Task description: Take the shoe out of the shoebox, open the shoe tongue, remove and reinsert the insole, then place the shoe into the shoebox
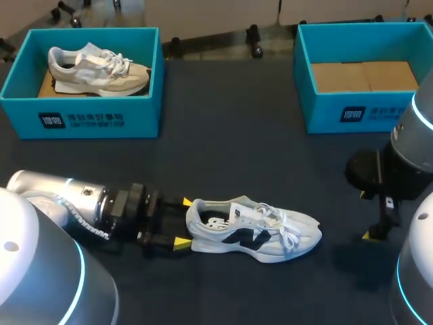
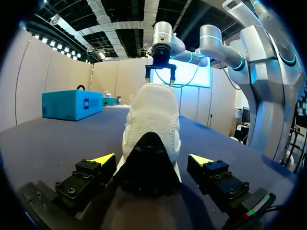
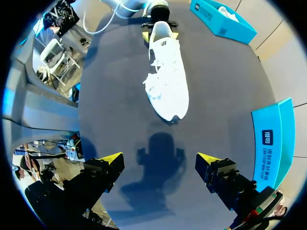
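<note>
1. Lying upright on its sole on the table (image 1: 230, 149), the shoe (image 1: 254, 233) is sitting out in the open, outside both boxes. Judgement: it is placed there so the tongue and insole can be worked on freely.
2. At the shoe's heel end, the left gripper (image 1: 183, 222) is straddling the heel with released fingers. The left wrist view is showing a gap on each side between the heel and the fingers, so nothing is being grasped. Judgement: it is lining up to pinch the heel and steady the shoe.
3. Past the shoe's toe end, the right gripper (image 3: 159, 158) is hovering above bare table with its fingers spread and nothing between them. Judgement: it is waiting there, clear of the laces, to come in on the tongue once the heel is held.
4. Well beyond the shoe's toe side, the empty shoebox (image 1: 325, 112) is showing only its cardboard floor. It is likely serving as the place for the return.
5. Well beyond the shoe's heel side, a second shoebox (image 1: 101, 120) is holding a beige shoe (image 1: 98, 70), which neither arm is touching.
</note>
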`<state>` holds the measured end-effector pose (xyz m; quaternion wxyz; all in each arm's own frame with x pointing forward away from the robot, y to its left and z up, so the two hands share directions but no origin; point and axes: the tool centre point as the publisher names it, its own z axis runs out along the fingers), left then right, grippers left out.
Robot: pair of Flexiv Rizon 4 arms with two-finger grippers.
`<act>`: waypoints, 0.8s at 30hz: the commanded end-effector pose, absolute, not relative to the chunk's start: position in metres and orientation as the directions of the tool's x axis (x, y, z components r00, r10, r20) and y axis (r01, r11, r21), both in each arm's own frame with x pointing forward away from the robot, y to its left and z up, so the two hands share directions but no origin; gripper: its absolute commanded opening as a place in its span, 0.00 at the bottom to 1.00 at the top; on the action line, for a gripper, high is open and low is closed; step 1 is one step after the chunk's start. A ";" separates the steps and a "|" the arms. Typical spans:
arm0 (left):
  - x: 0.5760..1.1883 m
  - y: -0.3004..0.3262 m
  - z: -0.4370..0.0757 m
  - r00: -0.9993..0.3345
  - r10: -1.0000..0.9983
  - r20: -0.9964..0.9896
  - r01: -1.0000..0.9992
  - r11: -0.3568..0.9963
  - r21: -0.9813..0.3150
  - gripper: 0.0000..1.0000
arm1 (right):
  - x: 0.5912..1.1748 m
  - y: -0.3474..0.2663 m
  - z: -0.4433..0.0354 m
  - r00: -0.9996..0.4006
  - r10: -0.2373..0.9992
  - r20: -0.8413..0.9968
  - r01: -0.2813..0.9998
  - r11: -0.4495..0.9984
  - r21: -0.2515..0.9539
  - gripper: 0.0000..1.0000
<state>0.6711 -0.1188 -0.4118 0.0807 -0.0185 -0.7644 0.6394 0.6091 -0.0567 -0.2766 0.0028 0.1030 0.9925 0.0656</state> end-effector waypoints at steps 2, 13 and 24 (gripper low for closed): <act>0.670 -0.126 -0.412 -0.987 0.129 0.098 -0.073 0.182 -0.981 1.00 | 0.607 -0.057 -0.278 -0.979 0.205 0.005 0.204 0.970 0.132 1.00; 0.669 -0.134 -0.415 -0.986 0.133 0.102 -0.077 0.181 -0.980 1.00 | 0.607 -0.057 -0.278 -0.979 0.205 0.005 0.204 0.970 0.132 1.00; 0.671 -0.141 -0.414 -0.986 0.128 0.110 -0.087 0.174 -0.981 1.00 | 0.607 -0.057 -0.278 -0.979 0.205 0.005 0.204 0.970 0.132 1.00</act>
